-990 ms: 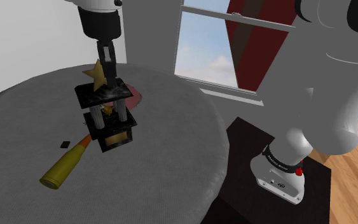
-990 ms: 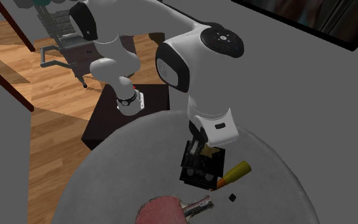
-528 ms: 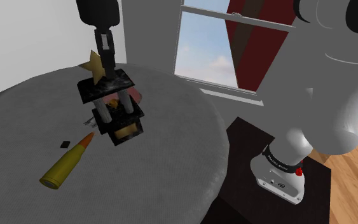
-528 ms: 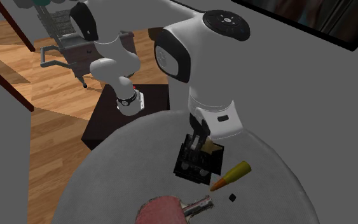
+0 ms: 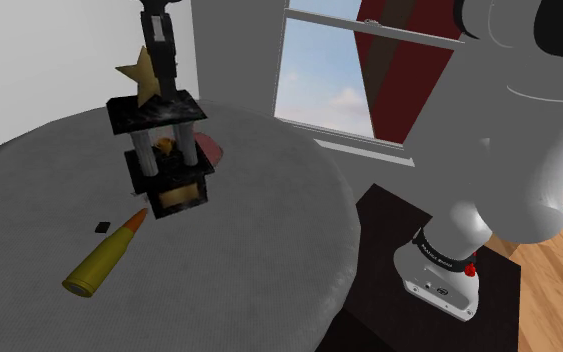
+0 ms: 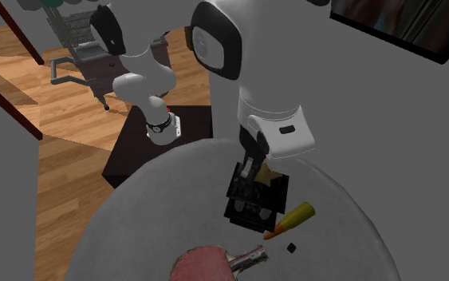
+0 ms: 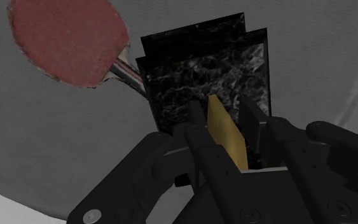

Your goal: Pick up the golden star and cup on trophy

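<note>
One trophy (image 5: 159, 140), hanging in the upper left of the shoulder frame, and the gold star (image 5: 131, 76) on top is clamped tight in my claw (image 5: 163, 62). Its long axis runs straight down from the claw, roughly upright, with the base looking clear of the gray table (image 5: 259, 270). So I reckon the next pull should go straight up. Big bullet (image 5: 104, 262) and red paddle (image 7: 69, 38) lie lower down on the table, apart from it.

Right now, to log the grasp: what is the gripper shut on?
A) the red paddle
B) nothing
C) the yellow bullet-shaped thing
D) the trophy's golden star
D: the wrist view shows the gripper clasping the golden star atop the trophy.
</note>
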